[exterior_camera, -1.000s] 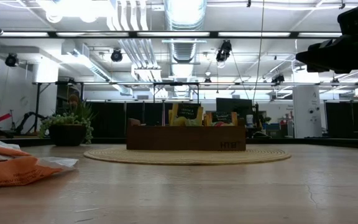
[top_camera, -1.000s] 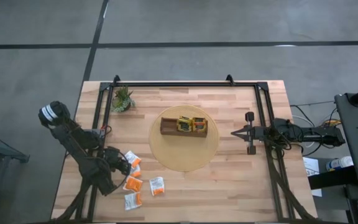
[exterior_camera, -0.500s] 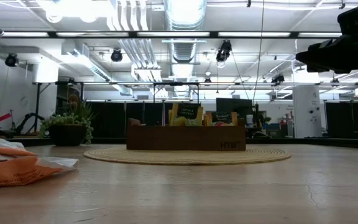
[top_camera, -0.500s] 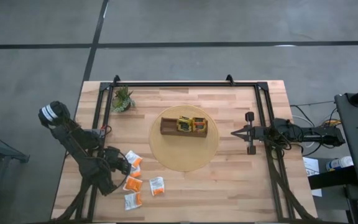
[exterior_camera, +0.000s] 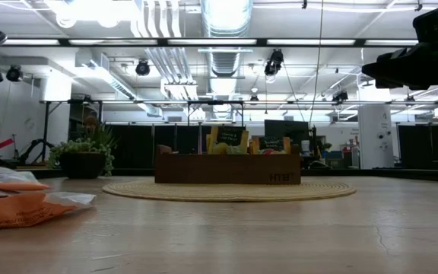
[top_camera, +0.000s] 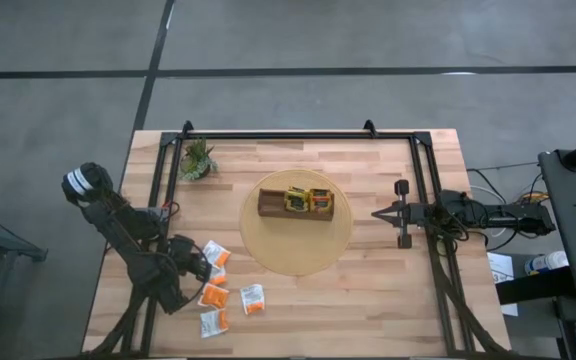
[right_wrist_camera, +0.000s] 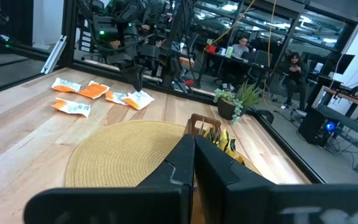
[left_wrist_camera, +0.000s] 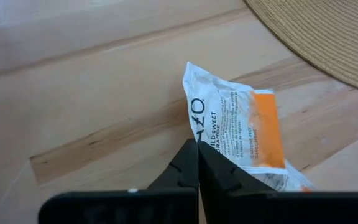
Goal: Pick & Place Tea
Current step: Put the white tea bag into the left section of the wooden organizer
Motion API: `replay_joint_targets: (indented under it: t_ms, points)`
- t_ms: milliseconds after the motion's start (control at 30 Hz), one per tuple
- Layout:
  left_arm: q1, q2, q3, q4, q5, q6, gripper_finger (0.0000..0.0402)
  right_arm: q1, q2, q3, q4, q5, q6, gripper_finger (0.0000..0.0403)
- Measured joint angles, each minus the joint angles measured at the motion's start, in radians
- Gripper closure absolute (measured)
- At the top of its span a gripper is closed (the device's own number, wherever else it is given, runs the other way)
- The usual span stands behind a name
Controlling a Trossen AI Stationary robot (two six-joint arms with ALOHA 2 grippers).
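Left side of the pale wooden table (top_camera: 368,290): the left gripper (left_wrist_camera: 197,163) is lowered over a cluster of small square orange-and-white tea sachets (top_camera: 224,290), its dark fingers pressed together at the edge of one white sachet with an orange panel (left_wrist_camera: 244,140); whether that edge is pinched between them cannot be told. Behind the cluster stands a small green potted plant (top_camera: 197,160). Centre: a round woven straw mat (top_camera: 296,222) carries a brown wooden divided tray (top_camera: 296,204) that holds upright yellow-and-dark sachets (top_camera: 308,200). Right: the right gripper (top_camera: 378,213) hangs just beside the mat's edge, fingers pressed together and empty.
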Motion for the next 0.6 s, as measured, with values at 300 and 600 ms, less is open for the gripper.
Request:
replay_joint_targets:
  t_ms: [300, 600]
  points:
    - [0.035, 0.0, 0.048, -0.016, -0.075, 0.21, 0.0401, 0.0, 0.0, 0.0, 0.0, 0.0, 0.0, 0.0394]
    - [0.134, 0.0, 0.16, -0.022, -0.198, 0.51, 0.0401, 0.0, 0.0, 0.0, 0.0, 0.0, 0.0, 0.0394]
